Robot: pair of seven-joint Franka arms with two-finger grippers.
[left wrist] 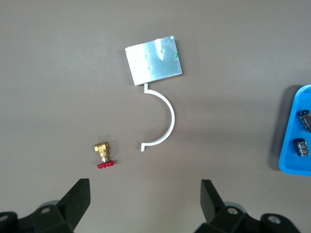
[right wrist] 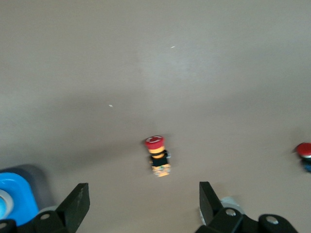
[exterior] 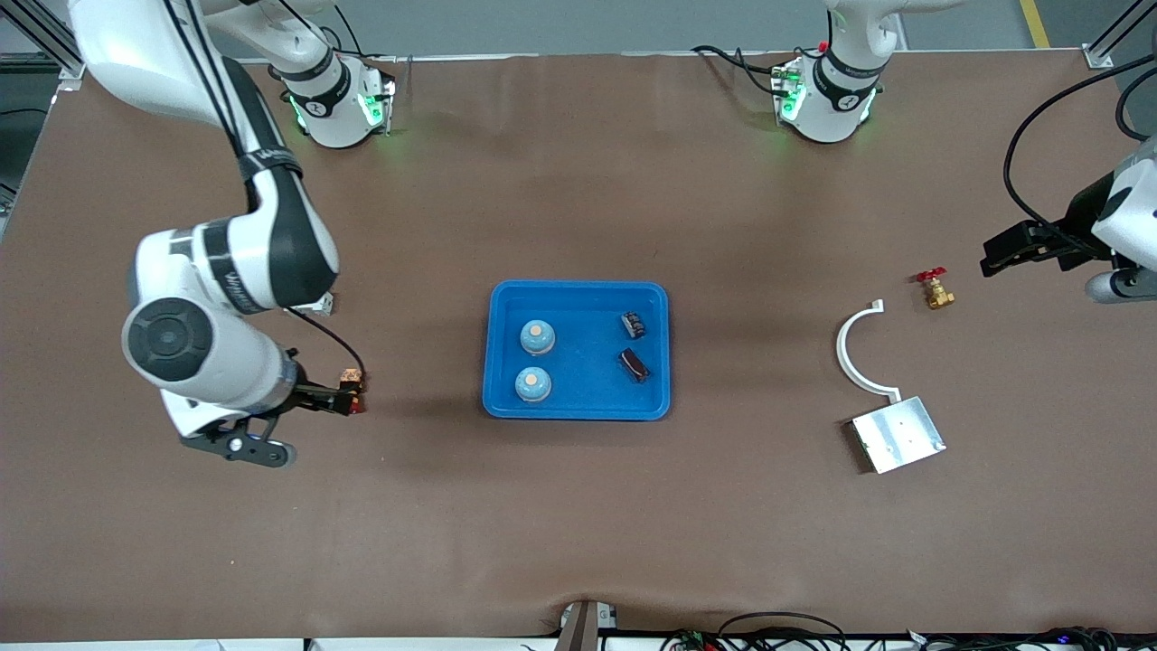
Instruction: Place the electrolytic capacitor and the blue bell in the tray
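Right gripper is hovering over the red-capped push button, fingers spread wide, empty. Blue plastic tray mid-desk is already holding two domed blue bells and two dark cylindrical capacitors, so task looks finished. Left gripper is moving high up near the brass valve, fingers apart

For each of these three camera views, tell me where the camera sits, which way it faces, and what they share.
Front view: high across the table, facing both arm bases; shows the blue tray, right gripper, left gripper.
Left wrist view: on the left wrist, looking down past its open fingers at the brass valve, white curved bracket, silver plate.
Right wrist view: on the right wrist, looking down past its open fingers at a red-capped button switch.
Shared: front and left wrist views both show valve, bracket, plate and tray.
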